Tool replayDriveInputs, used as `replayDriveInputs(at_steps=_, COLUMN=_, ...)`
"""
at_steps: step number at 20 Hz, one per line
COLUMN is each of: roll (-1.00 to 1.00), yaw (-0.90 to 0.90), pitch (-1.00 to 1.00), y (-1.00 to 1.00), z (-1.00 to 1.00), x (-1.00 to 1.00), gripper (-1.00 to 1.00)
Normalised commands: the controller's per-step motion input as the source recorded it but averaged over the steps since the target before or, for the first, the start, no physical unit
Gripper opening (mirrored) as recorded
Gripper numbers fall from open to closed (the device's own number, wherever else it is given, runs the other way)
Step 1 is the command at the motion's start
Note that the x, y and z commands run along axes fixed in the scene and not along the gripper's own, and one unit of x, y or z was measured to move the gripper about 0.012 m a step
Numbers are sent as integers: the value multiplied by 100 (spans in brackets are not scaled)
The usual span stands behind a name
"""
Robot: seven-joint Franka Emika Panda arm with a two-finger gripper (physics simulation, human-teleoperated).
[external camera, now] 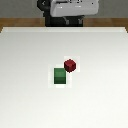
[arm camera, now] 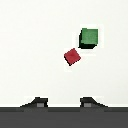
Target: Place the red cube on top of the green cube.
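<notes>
- The white table (external camera: 30,75) fills almost the whole exterior view, with a strip of brown floor (external camera: 15,22) showing past its far edge.
- The robot arm (external camera: 70,10) sits at that far edge as a grey and black mass, well apart from both cubes; nothing lies between it and them.
- One green cube (external camera: 60,76) rests flat on the table near the middle, its sides square to the table edges.
- One red cube (external camera: 70,65) rests on the table just beside the green cube's far corner, toward the exterior view's right, turned so its corners point diagonally. Whether the two cubes touch cannot be told; they are at most a sliver apart.
- In the wrist view the gripper (arm camera: 63,103) shows two dark fingertips (arm camera: 37,103) standing wide apart with bare table between them, holding nothing.
- Both the red cube (arm camera: 73,56) and the green cube (arm camera: 89,37) lie clear of those fingertips, the red one nearer to them.
</notes>
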Motion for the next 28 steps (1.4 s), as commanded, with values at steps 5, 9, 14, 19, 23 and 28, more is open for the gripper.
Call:
replayDriveInputs(at_steps=5, roll=0, yaw=0, pitch=0, y=0, z=0, x=0, gripper=100)
replayDriveInputs(at_steps=9, roll=0, yaw=0, pitch=0, y=0, z=0, x=0, gripper=100)
replayDriveInputs(at_steps=14, roll=0, yaw=-3, pitch=0, y=0, z=0, x=0, gripper=100)
replayDriveInputs(at_steps=19, roll=0, yaw=-54, pitch=0, y=0, z=0, x=0, gripper=100)
replayDriveInputs(at_steps=23, roll=0, yaw=-75, pitch=0, y=0, z=0, x=0, gripper=100)
replayDriveInputs(at_steps=28, roll=0, yaw=-63, pitch=0, y=0, z=0, x=0, gripper=100)
